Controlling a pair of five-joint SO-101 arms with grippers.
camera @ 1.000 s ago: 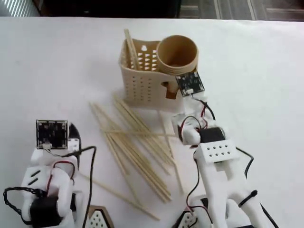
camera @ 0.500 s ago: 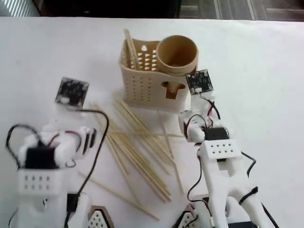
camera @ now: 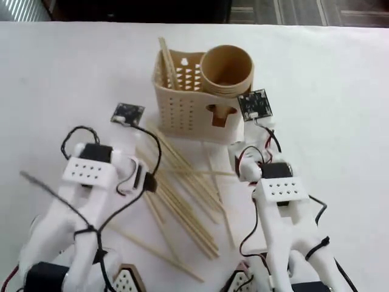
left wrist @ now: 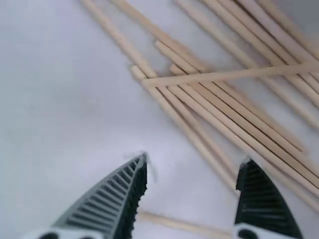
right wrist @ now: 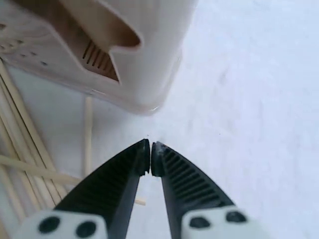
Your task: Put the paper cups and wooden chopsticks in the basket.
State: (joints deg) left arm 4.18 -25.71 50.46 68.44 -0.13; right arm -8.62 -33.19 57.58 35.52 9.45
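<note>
A cream perforated basket (camera: 182, 100) stands at the back of the table with a brown paper cup (camera: 226, 70) and a few chopsticks (camera: 168, 61) upright inside it. Several wooden chopsticks (camera: 176, 188) lie scattered on the white table in front of it. My left gripper (left wrist: 192, 167) is open just above the left edge of that pile (left wrist: 224, 119), nothing between its fingers. My right gripper (right wrist: 150, 149) is shut and empty, close to the basket's front right corner (right wrist: 124, 55), over bare table.
The white table (camera: 328, 91) has free room to the right and far left of the basket. Both arms' cables (camera: 121, 201) hang near the chopstick pile. One chopstick (camera: 152, 246) lies apart near the front edge.
My left arm has swung forward from the front left of the table to the chopstick pile. My right gripper drew back slightly from the basket, then held still.
</note>
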